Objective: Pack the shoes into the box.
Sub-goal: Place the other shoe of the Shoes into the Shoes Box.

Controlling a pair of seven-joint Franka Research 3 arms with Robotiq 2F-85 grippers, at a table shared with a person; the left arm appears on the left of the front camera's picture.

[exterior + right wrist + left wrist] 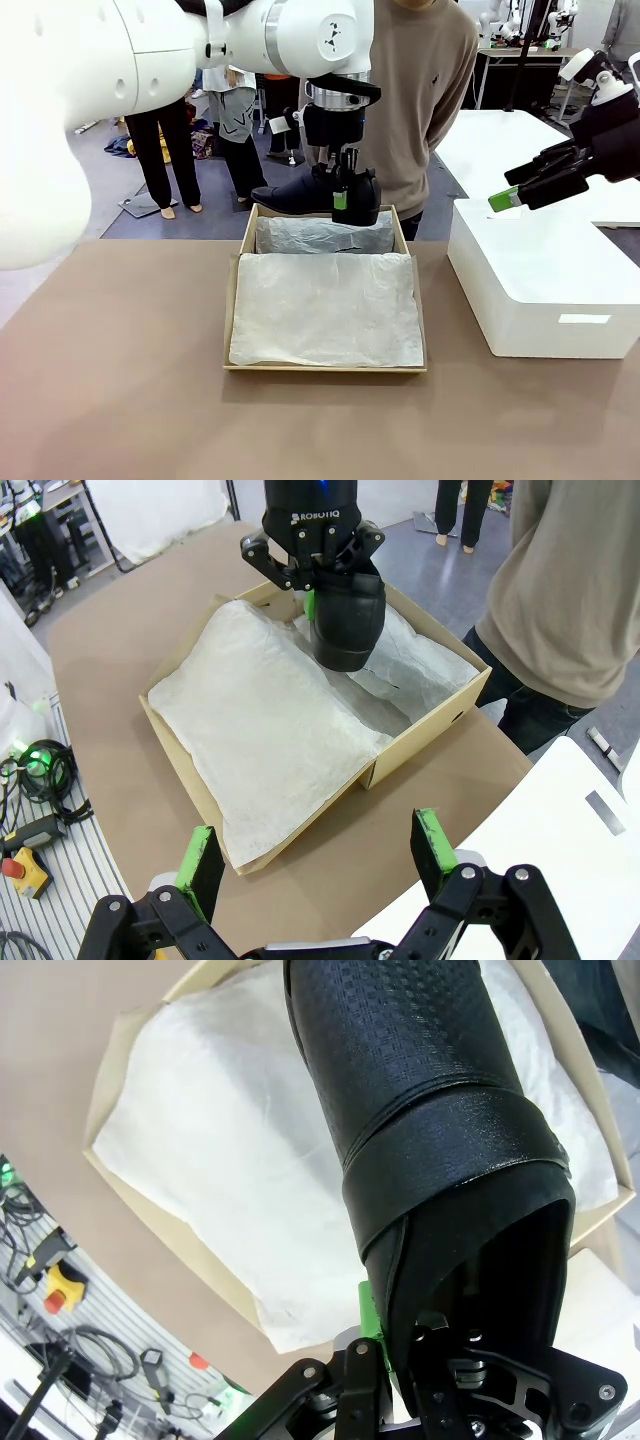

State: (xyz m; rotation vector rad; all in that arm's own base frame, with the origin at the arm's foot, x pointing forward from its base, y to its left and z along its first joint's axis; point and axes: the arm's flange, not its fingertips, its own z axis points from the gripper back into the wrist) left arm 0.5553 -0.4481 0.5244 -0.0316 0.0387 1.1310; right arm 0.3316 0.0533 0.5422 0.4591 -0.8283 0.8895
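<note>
In the front view the shoe [300, 193] is hanging roughly level above the far end of the box [232, 300], toe pointing to picture left. The left tool [342, 205] is clamping tight on the shoe's heel wall. The right tool [512, 188] is hovering over the white box [540, 300], jaws spread wide and gripping nothing. Tissue [325, 310] is covering the inside of the box on the desk [110, 380]. In the left wrist view the shoe is stretching away from the tool over the tissue, a green pad pressing its outer side. In the right wrist view the shoe is hanging over crumpled tissue in the box's far part; whether they are touching cannot be told.
</note>
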